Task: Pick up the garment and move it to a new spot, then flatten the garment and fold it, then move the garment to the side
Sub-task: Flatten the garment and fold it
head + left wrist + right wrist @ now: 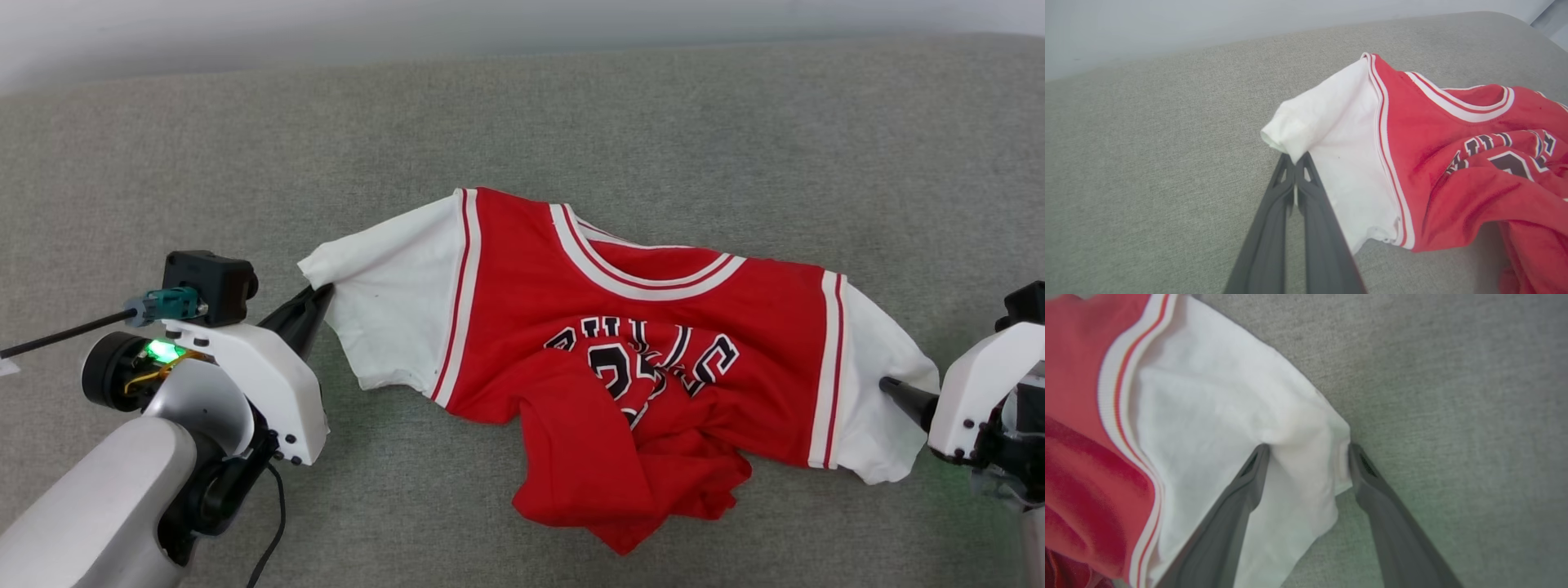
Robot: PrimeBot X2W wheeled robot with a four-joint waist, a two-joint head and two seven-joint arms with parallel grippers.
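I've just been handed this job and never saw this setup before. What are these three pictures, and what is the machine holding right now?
It is a two-armed robot, each arm ending in two long dark fingers. The wide picture comes from a camera on its head, looking down at a grey fabric surface. The other two come from cameras on its wrists, each looking along that arm's own fingers. On the surface lies a red jersey with white sleeves, its lower part bunched up. The left gripper is shut on the edge of one sleeve. The right gripper is open, its fingers either side of the other sleeve's end, not pinching it yet.
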